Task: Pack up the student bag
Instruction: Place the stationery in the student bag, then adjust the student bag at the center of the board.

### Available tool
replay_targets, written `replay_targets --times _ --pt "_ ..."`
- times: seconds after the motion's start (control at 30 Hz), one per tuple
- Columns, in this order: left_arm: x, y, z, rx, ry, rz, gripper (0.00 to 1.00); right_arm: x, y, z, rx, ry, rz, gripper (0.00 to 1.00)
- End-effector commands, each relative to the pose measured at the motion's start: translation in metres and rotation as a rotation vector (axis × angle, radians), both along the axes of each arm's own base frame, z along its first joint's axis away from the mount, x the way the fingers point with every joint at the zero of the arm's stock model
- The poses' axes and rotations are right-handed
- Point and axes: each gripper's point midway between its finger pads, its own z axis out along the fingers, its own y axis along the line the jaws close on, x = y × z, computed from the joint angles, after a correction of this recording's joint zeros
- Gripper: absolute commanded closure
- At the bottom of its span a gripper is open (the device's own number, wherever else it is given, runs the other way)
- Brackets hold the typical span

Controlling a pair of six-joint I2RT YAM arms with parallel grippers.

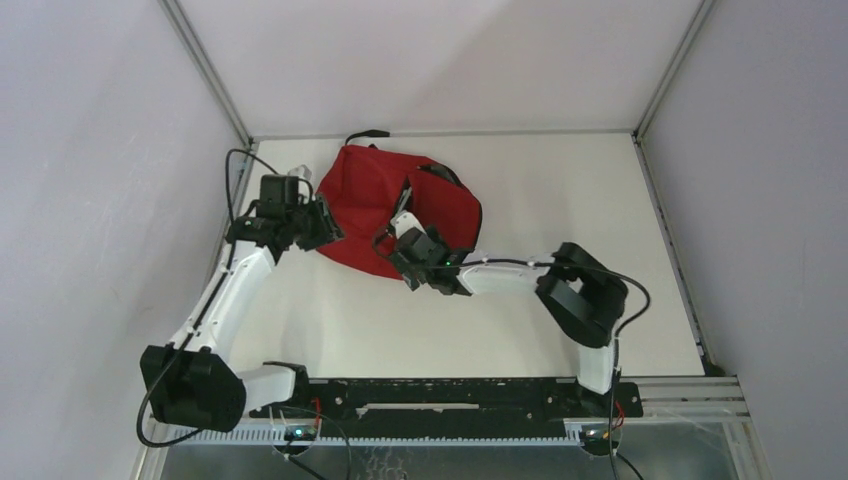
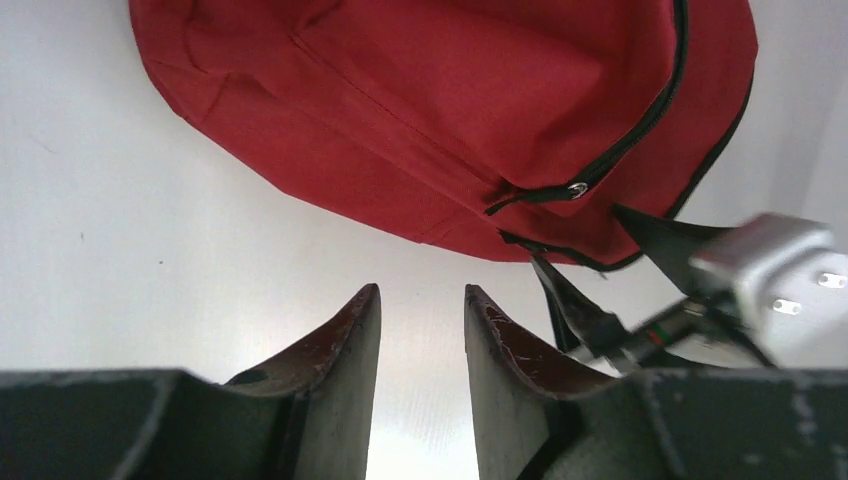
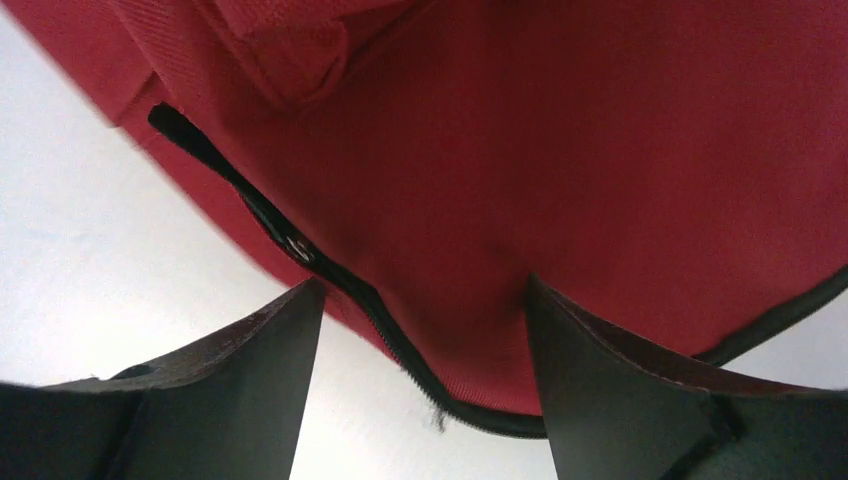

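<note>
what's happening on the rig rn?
Two arms are working on the student bag, a red backpack lying flat at the far left of the table. The left gripper sits just off the bag's edge, open, with nothing between its fingers. The right gripper hangs over the near edge by the black zip, jaws spread wide and not clamped on the fabric. Neither holds the bag, and nothing to pack is in view.

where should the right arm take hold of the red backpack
Likely the black zip trim along the backpack's near edge, right fingers coming in from the table side: the fabric lies flat and limp, with little else to pinch.
</note>
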Motion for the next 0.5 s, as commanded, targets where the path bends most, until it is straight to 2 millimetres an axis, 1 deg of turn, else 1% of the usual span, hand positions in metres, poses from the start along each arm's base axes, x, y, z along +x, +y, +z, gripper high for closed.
replay_targets --times 0.0,0.03,0.07,0.13,0.17,0.2,0.27,0.33,0.4,0.47 --pt "0.006 0.001 0.04 -0.039 -0.088 -0.033 0.59 0.041 0.004 0.003 -0.091 -0.212 0.007 0.24" --pt "0.005 -0.002 0.043 -0.046 -0.095 -0.054 0.59 0.045 0.003 0.005 -0.078 -0.225 -0.003 0.3" --pt "0.003 -0.005 0.045 -0.051 -0.106 -0.093 0.59 0.045 0.001 0.009 -0.067 -0.239 -0.008 0.4" --pt "-0.001 -0.017 0.051 -0.078 -0.125 -0.187 0.61 0.038 -0.003 0.019 -0.028 -0.258 0.007 0.72" --pt "-0.003 -0.021 0.054 -0.083 -0.141 -0.216 0.6 0.033 -0.004 0.023 -0.007 -0.256 0.02 0.9" --pt "-0.004 -0.023 0.056 -0.081 -0.155 -0.234 0.59 0.027 -0.007 0.028 0.014 -0.246 0.032 1.0" --pt "-0.006 -0.031 0.063 -0.079 -0.191 -0.268 0.55 0.014 -0.015 0.033 0.033 -0.219 0.044 1.0" --pt "-0.01 -0.043 0.07 -0.076 -0.229 -0.322 0.53 0.001 -0.028 0.038 0.029 -0.209 0.044 1.0" --pt "-0.016 -0.058 0.073 -0.059 -0.256 -0.387 0.51 -0.009 -0.049 0.045 0.021 -0.217 0.022 1.0" --pt "-0.022 -0.071 0.071 -0.029 -0.267 -0.446 0.51 -0.018 -0.07 0.043 -0.011 -0.195 -0.002 1.0"
